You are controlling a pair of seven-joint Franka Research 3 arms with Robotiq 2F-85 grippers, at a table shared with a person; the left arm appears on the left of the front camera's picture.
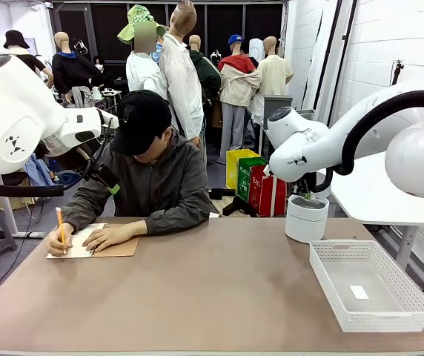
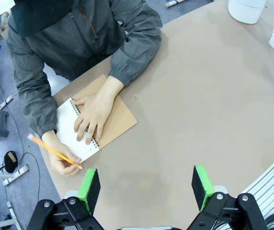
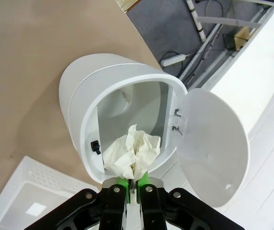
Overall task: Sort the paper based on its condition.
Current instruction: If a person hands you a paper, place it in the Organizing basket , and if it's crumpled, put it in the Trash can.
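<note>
Care first at the right end effector (image 3: 136, 181): narrow, pinching the crumpled paper (image 3: 133, 152) by its lower folds, just over the mouth of the white bin (image 3: 79, 91), beside the lid (image 3: 213, 143) standing open. Lower a little more to bring the wad past the rim, then open fully and straight, without shaking; probably light and springy, so likely to catch on a green pad or on the rim. Stay away from the lid when lifting out. Leave the white tray (image 1: 330, 276) for flat sheets. Hold the left end effector (image 2: 146, 186), wide and empty above the table (image 2: 213, 96), well clear of the person's hand (image 2: 93, 115) on the notebook (image 2: 120, 120).
</note>
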